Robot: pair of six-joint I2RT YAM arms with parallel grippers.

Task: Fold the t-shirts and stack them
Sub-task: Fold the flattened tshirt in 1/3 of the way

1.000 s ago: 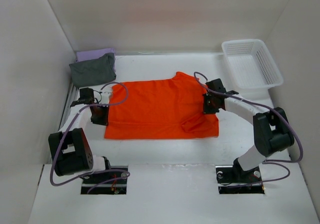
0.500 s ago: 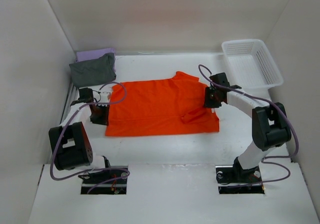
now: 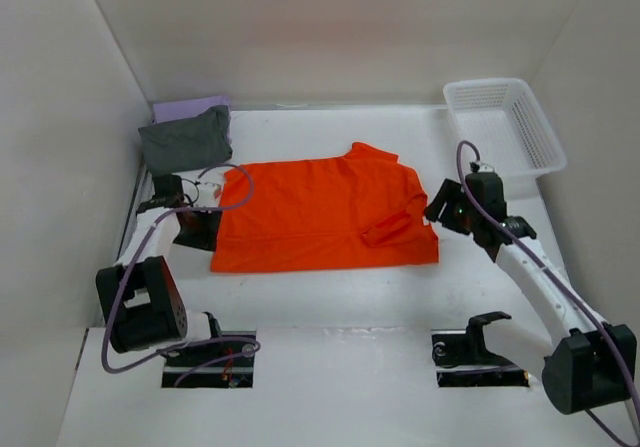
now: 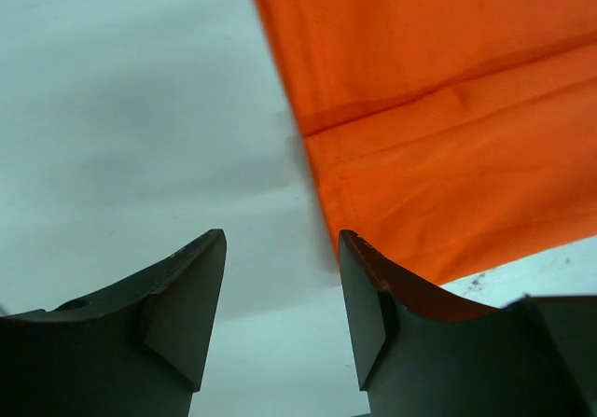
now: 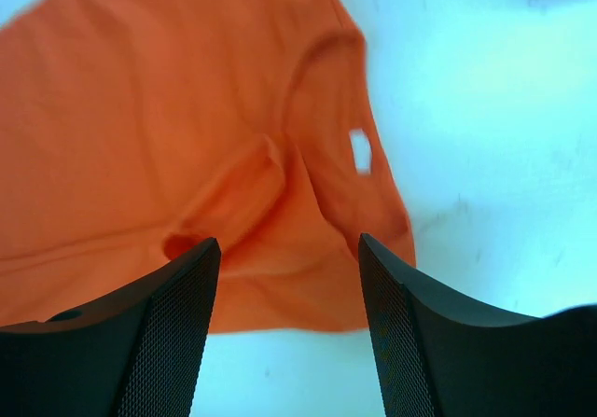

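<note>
Orange t-shirt (image 3: 325, 217) lies spread flat across the middle of the white bench (image 3: 330, 297). Its hem is toward the left of the frame and its collar toward the right. One sleeve pokes out along the upper edge, and the other is folded in over the body at the lower right.

The left pincer (image 3: 197, 229) sits just beside the shirt's lower-left corner, at the hem. In its wrist view the jaws are parted and grasp nothing, with bare bench in the gap. The hemmed orange edge runs down to the finger on the right of that frame; whether it touches the cloth I cannot tell.

The right pincer (image 3: 440, 210) is just off the shirt's right edge, near the collar. Seen from its wrist, the jaws stand wide apart and grasp nothing, and the folded sleeve and neckline lie beyond them.

In the upper left corner a folded dark grey t-shirt (image 3: 185, 139) rests on a lavender t-shirt (image 3: 192, 103), of which only a strip shows behind it. Both are close to the orange one. A white mesh basket (image 3: 505, 127) stands at the upper right.
</note>
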